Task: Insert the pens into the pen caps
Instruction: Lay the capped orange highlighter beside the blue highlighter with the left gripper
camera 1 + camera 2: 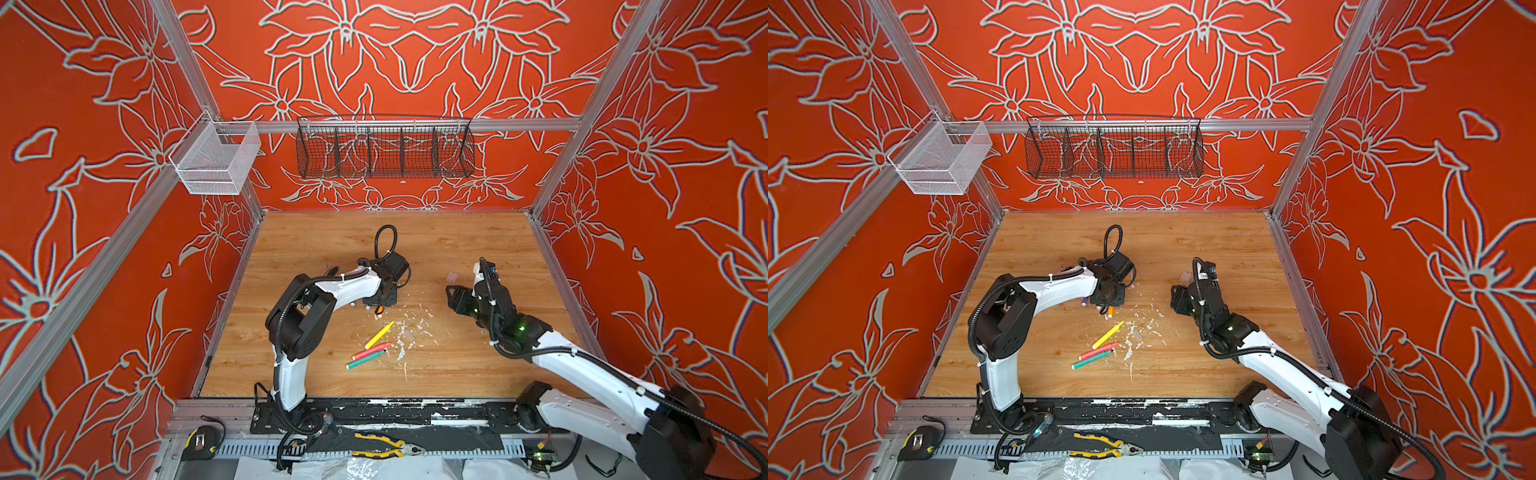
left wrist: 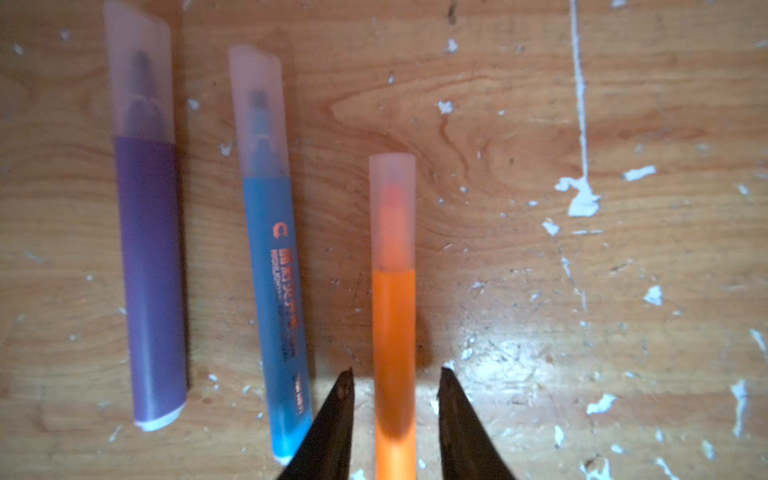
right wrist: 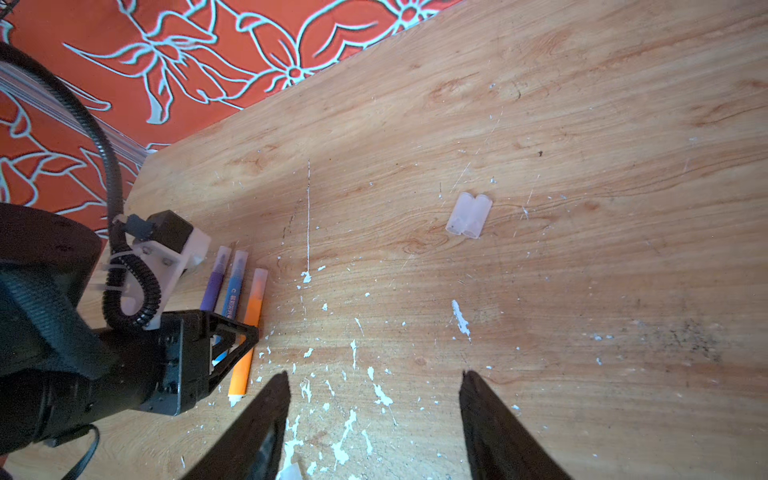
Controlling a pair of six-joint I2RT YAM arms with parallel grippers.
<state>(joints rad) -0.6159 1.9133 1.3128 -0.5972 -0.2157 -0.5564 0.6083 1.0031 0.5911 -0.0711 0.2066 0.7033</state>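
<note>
Orange pen (image 2: 394, 332) capped, flat on the table (image 2: 498, 124) beside capped blue pen (image 2: 276, 291) and purple pen (image 2: 151, 270), my left gripper (image 2: 397, 372) nose-down astride it, fingers (image 2: 332, 428) apart, not touching, two loose caps (image 3: 468, 216) side by side, clear only from the right wrist, my right gripper (image 3: 376, 374) raised, spread, empty

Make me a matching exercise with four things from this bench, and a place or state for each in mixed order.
Things:
1. orange marker pen
2. yellow marker pen
3. two loose clear plastic pen caps
4. yellow-handled pliers

Places or states:
A. on the black strip in front of the wooden table
B. capped, lying between the open jaws of the left gripper
C. side by side, touching, on bare wood
D. uncapped, next to the pink-red marker pen

Pairs: 1-B, 2-D, 3-C, 4-A
</note>
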